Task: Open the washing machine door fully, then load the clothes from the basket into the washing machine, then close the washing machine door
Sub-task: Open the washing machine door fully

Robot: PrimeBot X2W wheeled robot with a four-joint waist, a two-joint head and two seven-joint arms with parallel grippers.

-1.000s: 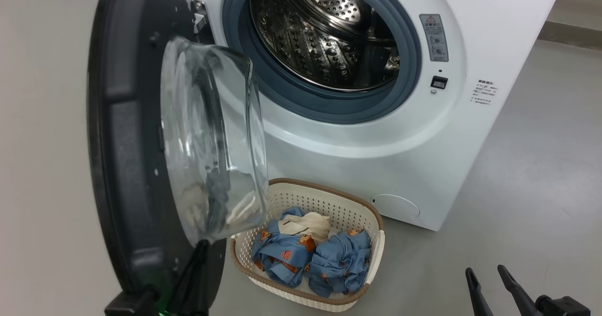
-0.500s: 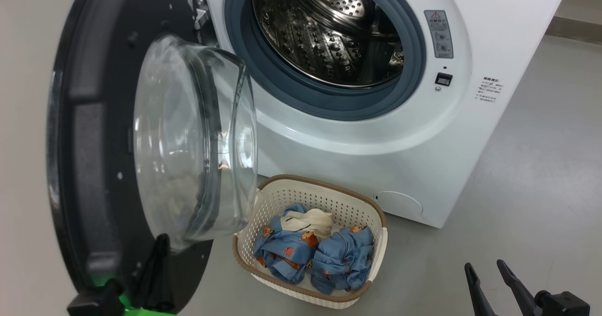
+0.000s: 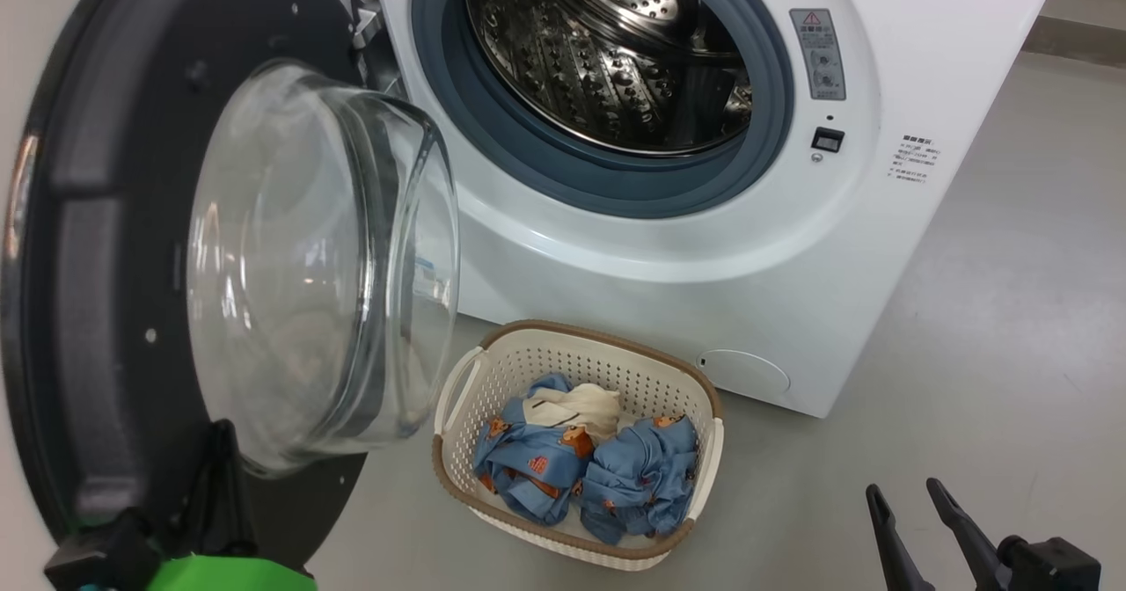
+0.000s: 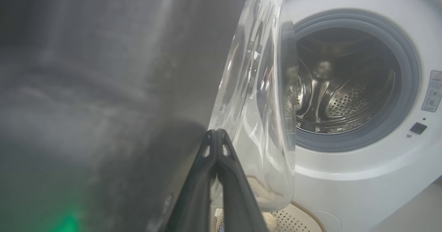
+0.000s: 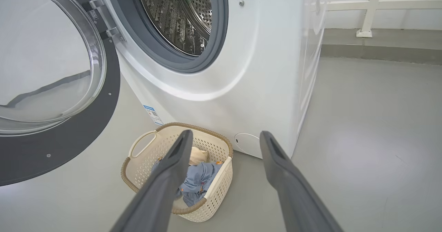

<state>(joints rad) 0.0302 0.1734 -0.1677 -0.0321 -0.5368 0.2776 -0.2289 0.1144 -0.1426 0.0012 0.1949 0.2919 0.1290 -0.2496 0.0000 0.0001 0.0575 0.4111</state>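
Observation:
The washing machine [image 3: 669, 292] stands with its steel drum [image 3: 607, 54] exposed. Its door [image 3: 97, 310] hangs wide open at the left, the glass bowl [image 3: 317, 257] bulging toward me. My left gripper [image 3: 220, 437] is shut, its tip [image 4: 215, 135] pressed against the door's dark inner face [image 4: 103, 87] beside the glass. The basket [image 3: 616, 380] sits on the floor before the machine, holding the clothes [image 3: 633, 477], blue ones and a cream one [image 3: 572, 406]. My right gripper [image 3: 906, 507] is open and empty at the lower right, hovering above and right of the basket [image 5: 138, 187].
Grey floor [image 3: 1012, 310] stretches free to the right of the machine. A skirting strip [image 3: 1073, 37] runs along the far wall, with a white rail [image 5: 366, 11] above it. A blue label [image 5: 152, 113] marks the machine's lower corner near the hinge side.
The door has swung further open to the left, and my shut left gripper has travelled left with it against its inner face. The right gripper has barely moved.

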